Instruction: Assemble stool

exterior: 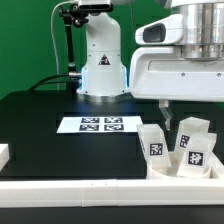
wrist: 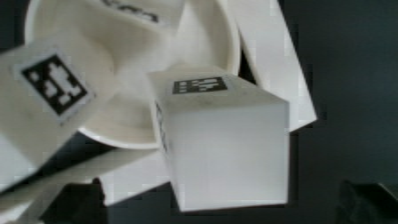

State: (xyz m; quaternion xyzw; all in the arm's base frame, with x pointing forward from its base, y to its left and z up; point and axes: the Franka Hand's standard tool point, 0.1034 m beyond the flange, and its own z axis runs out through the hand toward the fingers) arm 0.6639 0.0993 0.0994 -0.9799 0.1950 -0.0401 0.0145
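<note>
Black tabletop was my bench w/ the gripper poised over the legs, prob. lining up a pick; it was parted.

The exterior view shows three white block legs, each with a tag: one nearer the middle, one in front at the exterior view's right, one behind it. One marker board lies on one black desk. The wrist view shows one round seat and at least two legs clearly.
</note>
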